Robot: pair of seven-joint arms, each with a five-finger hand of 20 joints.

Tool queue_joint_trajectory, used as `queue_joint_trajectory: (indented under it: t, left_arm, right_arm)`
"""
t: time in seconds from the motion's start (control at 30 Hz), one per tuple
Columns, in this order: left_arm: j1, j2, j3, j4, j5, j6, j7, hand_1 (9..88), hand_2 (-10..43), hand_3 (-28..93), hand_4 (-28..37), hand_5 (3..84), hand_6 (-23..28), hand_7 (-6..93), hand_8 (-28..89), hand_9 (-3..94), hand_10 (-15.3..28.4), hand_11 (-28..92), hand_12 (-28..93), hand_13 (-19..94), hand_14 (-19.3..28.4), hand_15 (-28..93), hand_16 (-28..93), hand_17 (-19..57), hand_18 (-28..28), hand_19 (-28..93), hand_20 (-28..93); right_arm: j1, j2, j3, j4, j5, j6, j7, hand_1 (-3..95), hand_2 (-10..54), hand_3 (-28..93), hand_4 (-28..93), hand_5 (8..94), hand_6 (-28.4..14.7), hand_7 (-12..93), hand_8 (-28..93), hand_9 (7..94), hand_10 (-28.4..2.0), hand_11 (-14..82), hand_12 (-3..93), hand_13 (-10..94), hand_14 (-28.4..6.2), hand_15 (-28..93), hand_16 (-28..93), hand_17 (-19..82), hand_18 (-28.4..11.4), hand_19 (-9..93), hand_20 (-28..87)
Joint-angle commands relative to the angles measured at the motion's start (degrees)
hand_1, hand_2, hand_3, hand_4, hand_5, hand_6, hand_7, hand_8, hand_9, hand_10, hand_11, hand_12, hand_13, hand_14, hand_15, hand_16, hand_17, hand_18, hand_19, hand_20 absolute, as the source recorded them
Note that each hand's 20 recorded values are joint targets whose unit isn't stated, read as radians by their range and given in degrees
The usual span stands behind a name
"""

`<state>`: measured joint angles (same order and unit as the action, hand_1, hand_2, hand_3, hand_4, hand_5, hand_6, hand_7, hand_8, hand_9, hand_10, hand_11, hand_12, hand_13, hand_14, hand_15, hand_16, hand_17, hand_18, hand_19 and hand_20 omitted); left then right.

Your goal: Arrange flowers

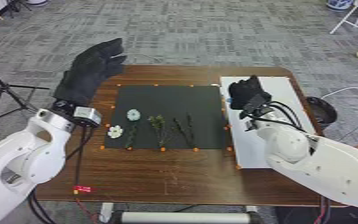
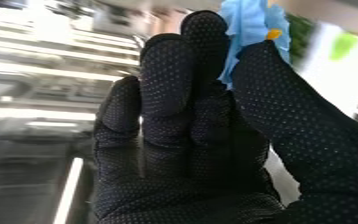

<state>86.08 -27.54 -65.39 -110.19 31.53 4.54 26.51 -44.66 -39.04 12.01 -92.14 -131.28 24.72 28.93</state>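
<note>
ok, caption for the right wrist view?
Flower arranging: the right hand pinches a light-blue flower between thumb and fingers.

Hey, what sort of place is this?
Probably a robotics lab or test room: there's a grey carpet-tile floor, a black tripod on the left, and cables running beside the robot's left arm.

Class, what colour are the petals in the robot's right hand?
The petals are light blue, clearest in the right wrist view.

Head view from above, facing forward-down; wrist view close, facing along right hand (image 1: pixel 249 93); shared by both.
</note>
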Motion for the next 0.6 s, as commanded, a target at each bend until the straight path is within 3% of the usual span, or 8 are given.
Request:
queue_joint_trajectory:
  t: [0.03,0.07,0.1,0.17,0.2,0.27,0.4,0.6]
  left_arm:
    - [-5.5,-0.88,0.25,0.34,-0.01,-0.68,0.87,28.4,-6.2,66,-19.0,26.4,2.6,16.6,-6,17.2,10.4,19,19,14,13.9,22,2,-8.2,17.0,37,9]
    - [-6.0,-1.05,0.55,0.62,0.02,-0.59,0.91,28.4,-6.3,66,-18.8,26.3,2.4,16.6,-6,17.0,10.1,19,19,14,13.6,21,2,-8.2,16.8,37,9]
    - [-4.7,-0.76,-0.53,0.16,0.03,-0.45,1.50,28.2,-6.4,66,-18.4,26.0,2.0,16.9,-6,16.7,9.6,18,20,14,12.9,20,2,-7.9,16.6,36,8]
    - [-4.6,-0.58,-0.78,-0.08,0.04,-0.12,1.81,27.9,-6.8,67,-17.6,25.4,1.2,17.6,-6,16.4,8.5,17,21,14,11.6,18,3,-7.4,15.9,35,8]
    - [-3.1,0.02,-2.00,-1.09,-0.03,0.31,2.37,27.8,-7.0,67,-17.6,25.1,0.6,18.2,-6,16.3,7.9,17,21,14,10.9,16,4,-7.1,15.6,34,8]
    - [-5.8,-0.53,0.14,-0.02,0.12,0.12,2.44,28.0,-7.2,67,-18.6,25.3,0.3,20.0,-7,16.8,7.2,17,22,14,10.2,15,5,-6.6,15.2,33,9]
    - [-8.8,-1.08,2.67,0.92,0.24,0.06,2.99,27.4,-7.8,69,-19.6,24.9,-0.5,23.0,-10,17.0,5.3,17,22,16,7.1,9,8,-4.8,13.3,27,10]
    - [-10.0,-1.22,4.22,0.79,0.24,0.08,3.62,27.7,-7.8,70,-21.6,25.4,-0.1,24.9,-11,17.8,5.3,19,21,18,5.2,6,13,-2.6,11.6,21,13]
  right_arm:
    - [7.2,-15.2,-3.0,1.8,0.4,0.2,-3.1,43.4,-9.5,85,-18,73.9,3.6,41,1,85.9,-5.7,11.6,43.5,69,-3.7,52,40,27,-19.3,76,50]
    - [7.1,-16.3,-3.4,1.9,0.0,-0.5,-2.7,43.4,-9.5,85,-19,74.1,3.7,41,2,86.1,-5.7,11.1,43.5,69,-3.6,52,40,27,-19.4,76,50]
    - [7.7,-17.2,-5.2,1.6,-0.1,-0.5,-1.7,43.4,-9.5,85,-19,74.2,3.8,40,2,86.1,-5.7,10.9,43.5,69,-3.7,52,40,27,-19.3,76,50]
    - [8.4,-19.5,-6.8,2.8,-0.3,-1.1,-1.7,43.2,-9.5,86,-18,74.5,3.9,40,2,86.2,-5.7,10.5,43.9,69,-3.6,51,41,27,-19.3,76,50]
    - [9.3,-20.4,-8.8,2.7,-0.3,-0.9,-0.5,43.2,-9.5,86,-19,74.9,4.0,39,2,86.3,-5.7,10.1,43.9,69,-3.6,51,41,27,-19.4,76,50]
    - [9.6,-22.9,-9.1,5.5,-0.1,-1.7,-1.5,43.4,-9.5,86,-19,75.8,4.1,37,2,86.6,-5.8,9.4,43.4,69,-3.7,51,41,27,-19.4,76,50]
    - [10.7,-27.3,-10.5,10.3,0.3,-1.7,-2.6,44.0,-9.5,85,-21,76.6,4.3,36,1,86.6,-5.8,8.9,42.8,69,-4.0,51,41,27,-19.5,76,50]
    - [12.4,-31.3,-13.1,15.1,-0.3,-2.8,-2.6,45.3,-9.5,84,-22,77.7,4.1,33,1,86.3,-6.3,8.6,42.0,69,-4.3,51,40,27,-19.6,76,51]
